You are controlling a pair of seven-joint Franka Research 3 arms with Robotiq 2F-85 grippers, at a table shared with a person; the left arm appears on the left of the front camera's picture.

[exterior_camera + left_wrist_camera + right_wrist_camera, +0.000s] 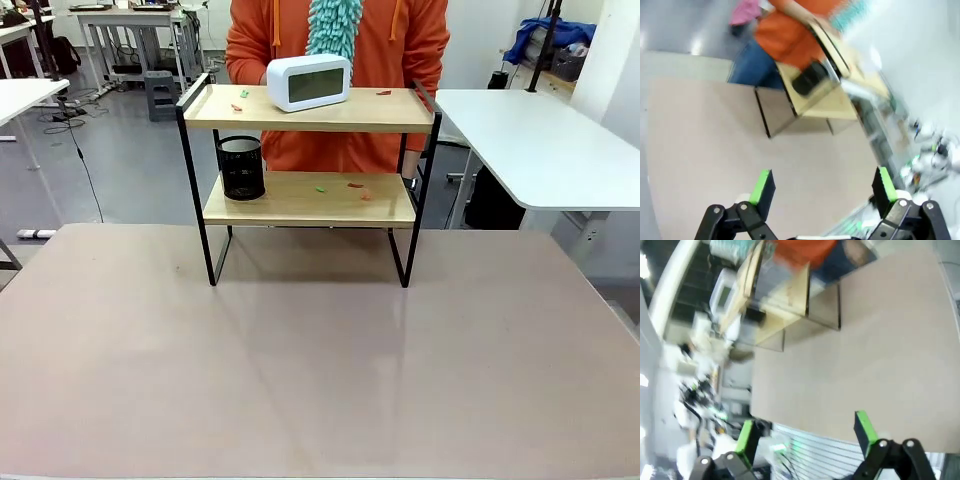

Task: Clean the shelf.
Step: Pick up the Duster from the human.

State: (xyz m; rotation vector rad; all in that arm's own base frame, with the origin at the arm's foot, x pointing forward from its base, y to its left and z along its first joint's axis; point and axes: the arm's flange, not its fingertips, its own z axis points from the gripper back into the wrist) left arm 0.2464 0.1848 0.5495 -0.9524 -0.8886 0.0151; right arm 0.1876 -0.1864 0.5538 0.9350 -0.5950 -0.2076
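The shelf [310, 200], two light wooden boards in a thin black frame, stands at the far middle of the beige table [320, 370]. On its top board sits a white digital clock [309, 82], with small green and red scraps [240, 100] beside it. A black mesh cup [241, 167] and more scraps [355, 186] lie on the lower board. Behind the shelf a person in an orange hoodie [340, 40] holds a teal duster [333, 25]. My left gripper [823, 187] is open above the table, the shelf [815, 90] blurred beyond it. My right gripper [805, 432] is open too, far from the shelf [775, 295].
A white table [545, 140] stands at the right behind the beige one, another [25, 95] at the far left. The beige table's near half is bare.
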